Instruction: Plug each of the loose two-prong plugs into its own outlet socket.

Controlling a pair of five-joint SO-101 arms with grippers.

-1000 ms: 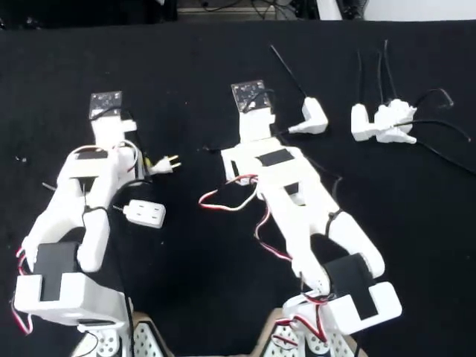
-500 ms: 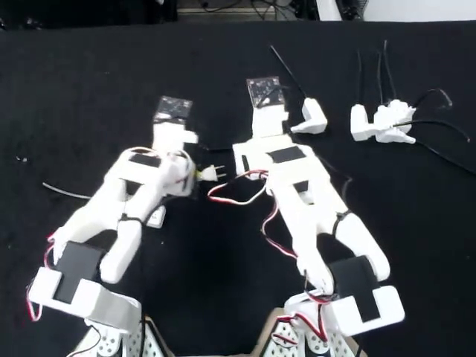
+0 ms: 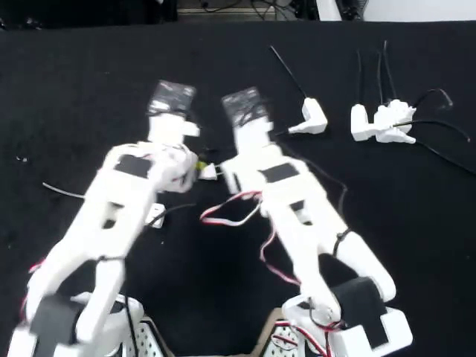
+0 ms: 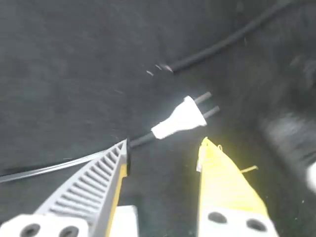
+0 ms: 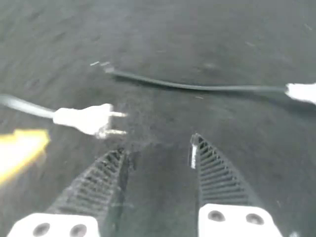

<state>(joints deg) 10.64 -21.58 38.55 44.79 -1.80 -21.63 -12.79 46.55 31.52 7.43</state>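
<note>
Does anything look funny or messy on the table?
One white plug lies loose on the black table, between the open left end effector and right end effector, prongs pointing at bare cloth, not a socket. At the far right, a heap of white plugs and cords looks tangled.

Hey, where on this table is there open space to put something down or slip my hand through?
The table is bare at its far left, beyond the thin cable, and at the right, nearer than the plug cluster. Crowded: the middle, where the loose plug lies between both arms.
</note>
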